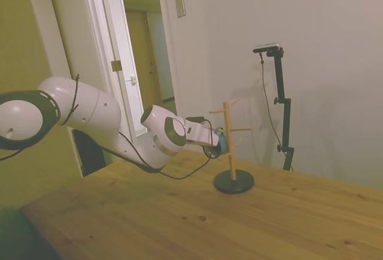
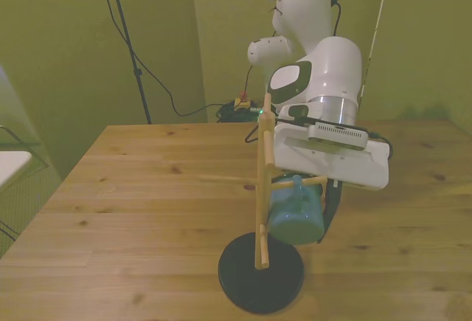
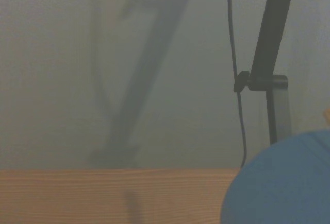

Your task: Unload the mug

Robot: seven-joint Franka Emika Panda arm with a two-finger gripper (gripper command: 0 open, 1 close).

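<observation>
The blue-green mug hangs from a peg of the wooden rack, on the front view's right side of the post. My gripper reaches in at a downward slant from behind the rack and is right up against the mug, its white hand just above it. In the side view the mug shows as a small blue patch between the gripper and the rack's post. Up close in the wrist view, the mug's blue wall fills one corner.
The rack stands on a round black base near the wooden table's front edge in the front view. Bare pegs stick out at several heights. A wall rises behind the table, with an open door at the side view's left.
</observation>
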